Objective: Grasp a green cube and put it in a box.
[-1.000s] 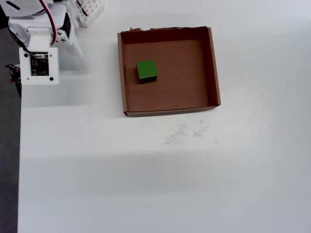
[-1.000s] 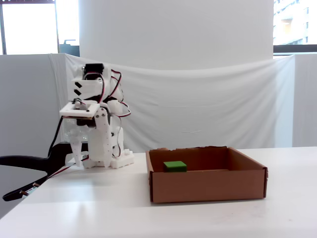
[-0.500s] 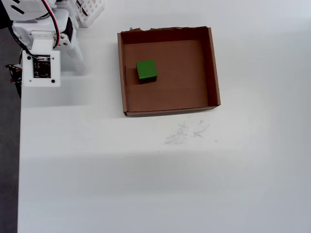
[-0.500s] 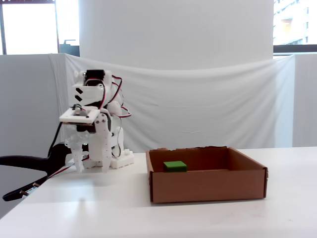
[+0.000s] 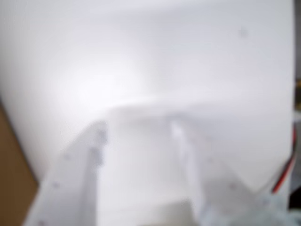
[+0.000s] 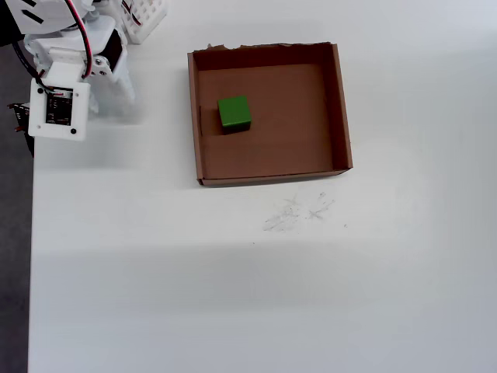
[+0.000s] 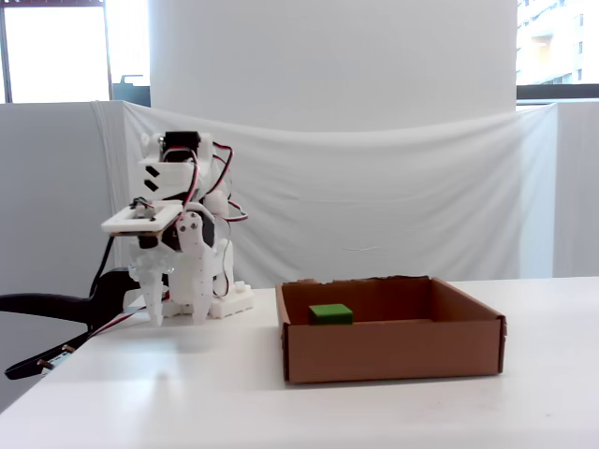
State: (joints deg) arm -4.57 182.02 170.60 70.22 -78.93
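Observation:
The green cube (image 6: 234, 113) lies inside the box (image 6: 342, 109), on its left half, and shows as a low green block (image 7: 330, 313) behind the cardboard front wall (image 7: 393, 351). My gripper (image 7: 176, 313) hangs point-down over the table well to the left of the box, close to the arm's base. In the blurred wrist view the gripper (image 5: 138, 127) has its two white fingers apart, with only bare white table between them. From overhead the fingers show beside the wrist board (image 6: 54, 111).
The arm's white perforated base shows beside it at the top left. The table's left edge (image 6: 32, 233) runs just beside the arm. Faint scribbles (image 6: 299, 211) mark the table in front of the box. A brown strip (image 5: 11, 179) shows at the wrist view's left edge.
The wrist has dropped lower and tilted, shifting slightly left and away from the arm's base. The cube and box have not moved.

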